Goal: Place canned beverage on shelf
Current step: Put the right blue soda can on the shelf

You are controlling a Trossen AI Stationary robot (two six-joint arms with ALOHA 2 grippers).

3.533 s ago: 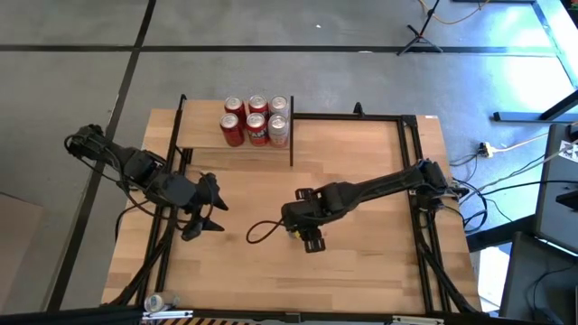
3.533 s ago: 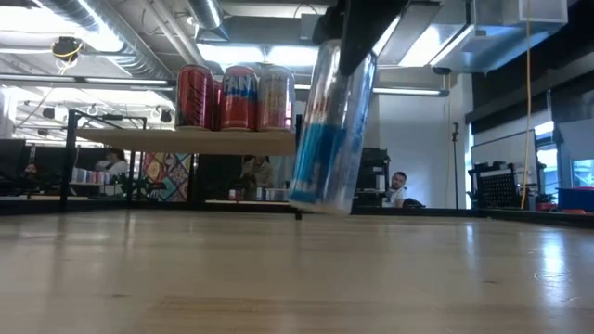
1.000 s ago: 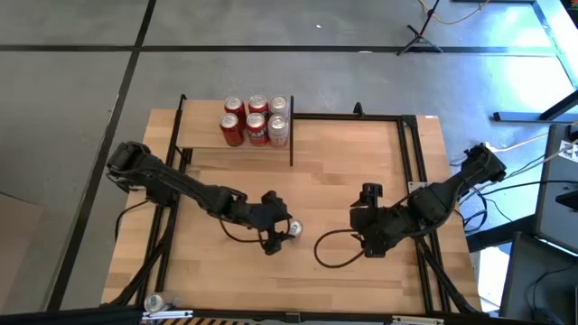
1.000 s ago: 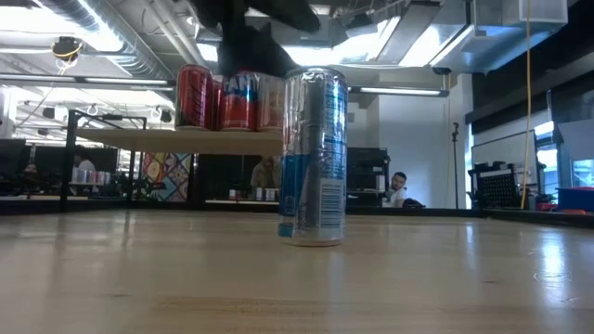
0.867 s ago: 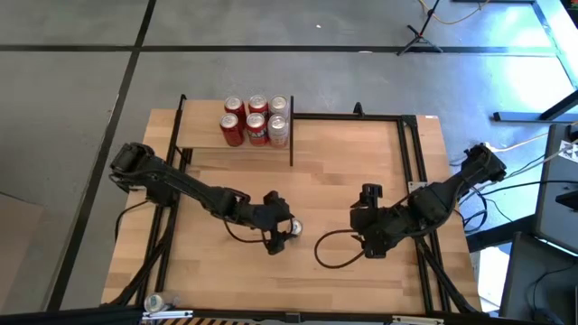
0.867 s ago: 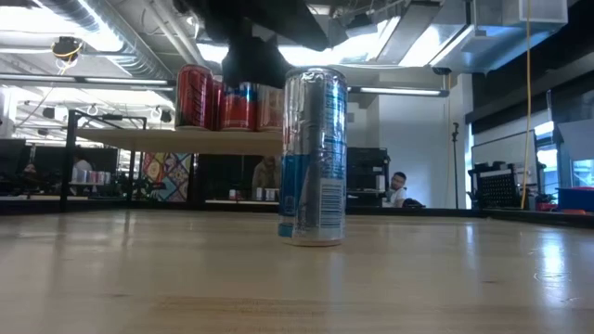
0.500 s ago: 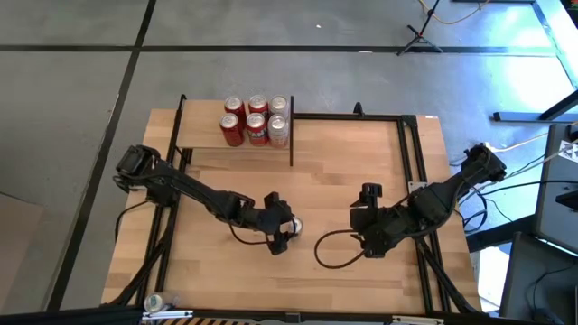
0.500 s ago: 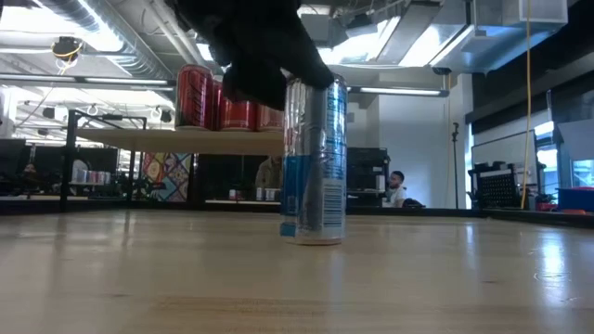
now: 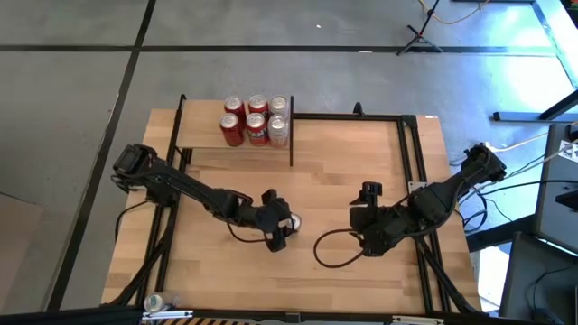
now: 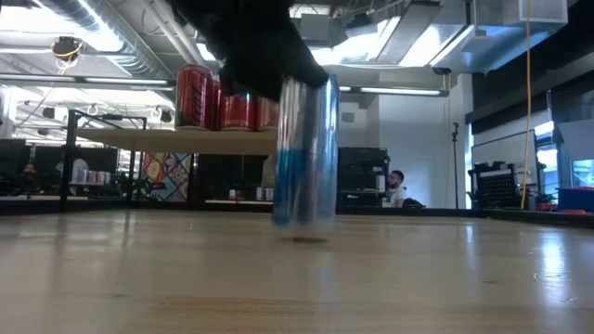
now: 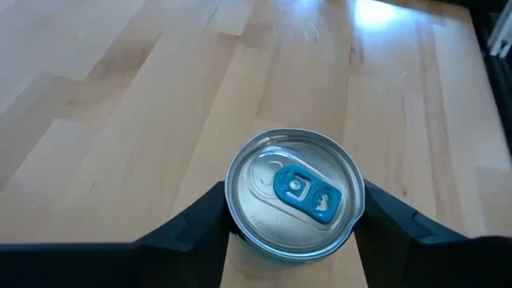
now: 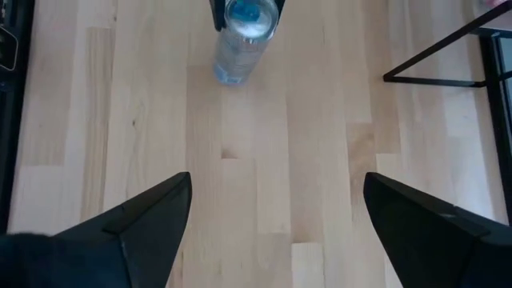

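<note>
One slim blue-and-silver can (image 10: pixel 304 153) hangs just clear of the bench (image 9: pixel 343 271), pinched near its top between the fingers of the left tool (image 9: pixel 280 227), bare wood all round. The right tool (image 9: pixel 368 236) waits nearby, spread wide. Farther back, the shelf (image 9: pixel 203 135) carries six cans (image 9: pixel 256 121).
</note>
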